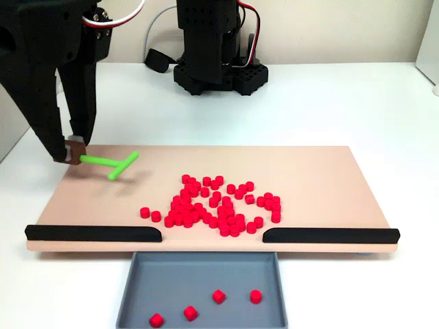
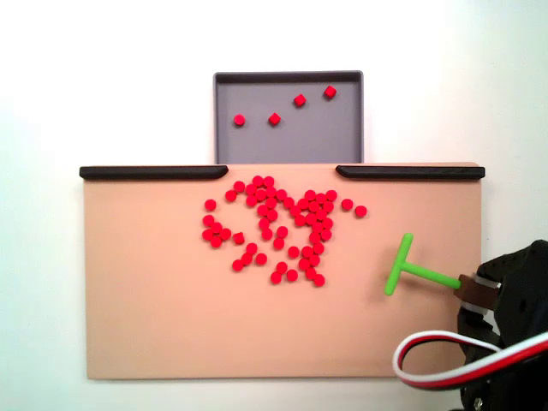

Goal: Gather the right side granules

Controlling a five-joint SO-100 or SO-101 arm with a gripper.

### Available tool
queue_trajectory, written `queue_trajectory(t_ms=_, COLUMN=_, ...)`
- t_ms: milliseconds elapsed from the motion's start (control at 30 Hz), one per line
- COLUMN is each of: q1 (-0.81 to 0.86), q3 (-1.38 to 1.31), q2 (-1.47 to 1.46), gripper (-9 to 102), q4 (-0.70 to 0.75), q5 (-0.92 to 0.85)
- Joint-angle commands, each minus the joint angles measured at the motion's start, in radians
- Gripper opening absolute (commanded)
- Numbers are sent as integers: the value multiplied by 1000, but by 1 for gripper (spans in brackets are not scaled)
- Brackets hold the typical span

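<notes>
— Where do we see the granules [image 1: 212, 204]?
— Most lie in the board's [image 2: 154, 325] middle; four sit in the grey tray [image 2: 342, 137], beyond the gap between two black rails [image 1: 92, 234].
— And our gripper [image 1: 70, 151]?
— Closed on the green T-tool's [image 2: 409, 270] stem, beside the board's side edge, with bare board between them.

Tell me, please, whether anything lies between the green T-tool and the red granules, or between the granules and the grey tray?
Nothing visible does. The claw holds the green T-tool with bare board between its bar and the granules. Toward the grey tray, the two black rails leave a gap that lines up with the tray, so the path looks open.
</notes>
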Motion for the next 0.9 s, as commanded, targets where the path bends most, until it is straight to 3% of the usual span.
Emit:
queue_trajectory(t_ms=0, q1=-5, q3=-61, q2=-12, gripper=0, q4=0, q5=-311)
queue_trajectory(t_ms=867, q1=-51, q3=-213, q2=-195, gripper=0, q4=-3, q5=-262)
